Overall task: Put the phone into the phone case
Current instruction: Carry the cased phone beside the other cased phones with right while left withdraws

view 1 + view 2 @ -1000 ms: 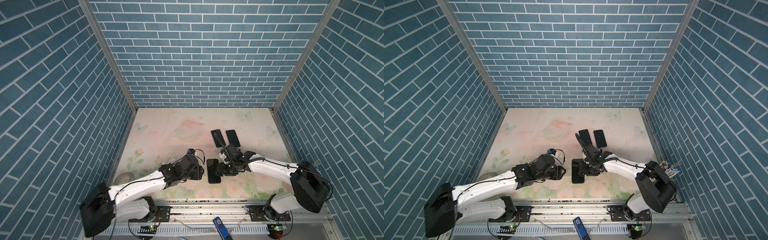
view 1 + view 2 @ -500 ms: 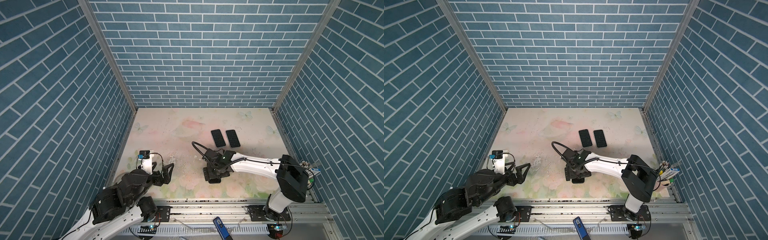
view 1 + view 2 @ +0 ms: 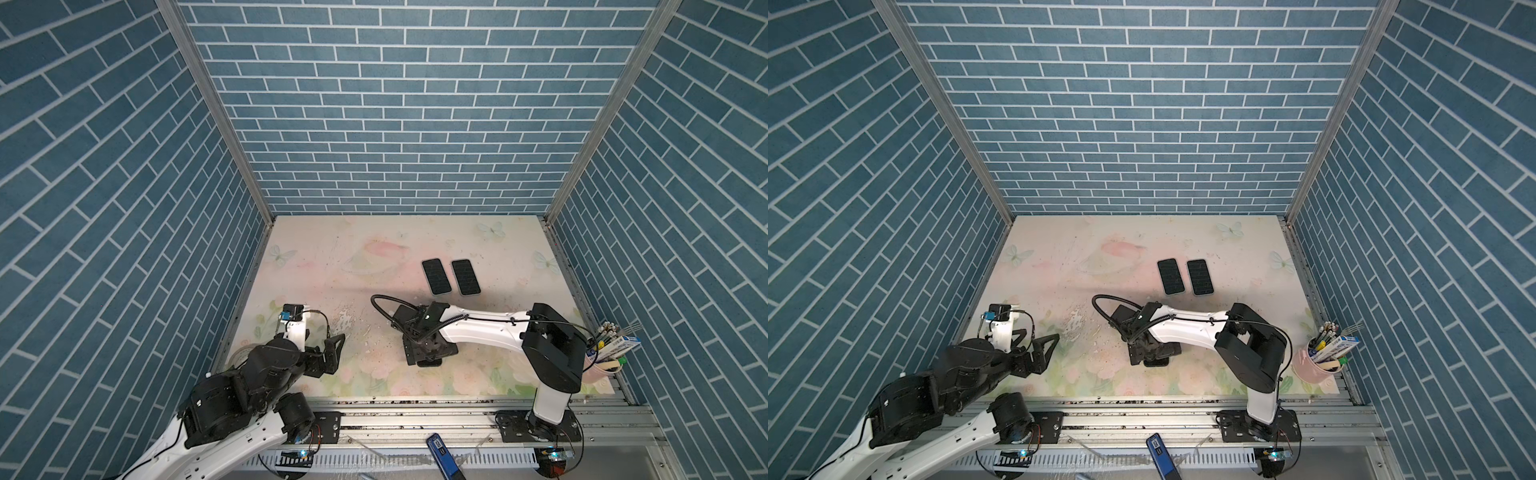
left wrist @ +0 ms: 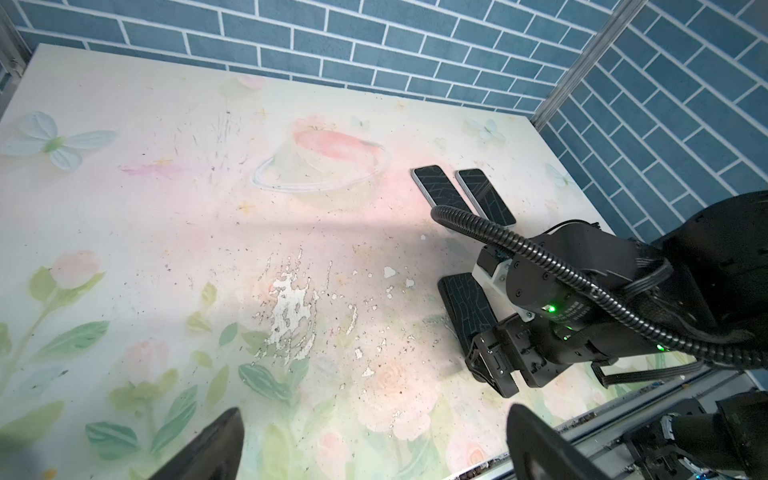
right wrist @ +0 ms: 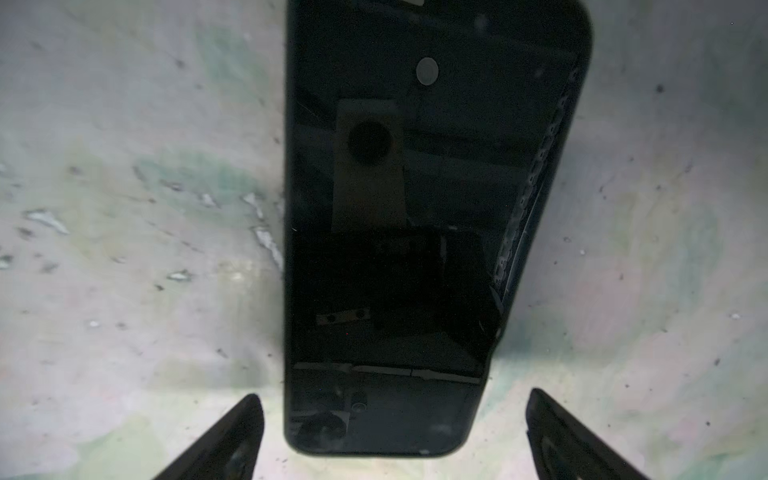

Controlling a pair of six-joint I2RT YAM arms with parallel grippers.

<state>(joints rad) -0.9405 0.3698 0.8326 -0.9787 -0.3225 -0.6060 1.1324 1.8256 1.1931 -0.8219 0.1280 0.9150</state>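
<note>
- left pincer (image 3: 1035,337): spread wide and empty, lower left in both top views, near the left edge of the counter (image 3: 332,257). Probably parked there to leave the middle to the other arm.
- Counter between the two arms: bare, only worn print. There's room for the left arm to come in if a hold-down is needed.
- phone (image 5: 395,208): flat on the counter at lower centre of the top views, glossy face up, directly under the right wrist.
- phone case (image 5: 536,187): my guess is it's the ribbed strip along one long edge of the phone. Can't tell if the phone is fully seated in it.
- right pincer (image 5: 395,409): spread, fingers (image 5: 232,436) either side of the phone's short end with a gap on each side, pinching nothing. Reads as a release or check, so I'd put the task at or near done.
- cable loop (image 3: 376,303): arcs out left of the right wrist. Watch it on any leftward swing.
- first dark slab (image 3: 436,277) and second dark slab (image 3: 466,277): flat, side by side, right of centre and further up the frame, well apart from the phone. Can't tell if they're phones or cases. Clear of a straight lift.
- pen cup (image 3: 1316,365): far right, just beside the right arm's base. Tightest spot for a retreat.
</note>
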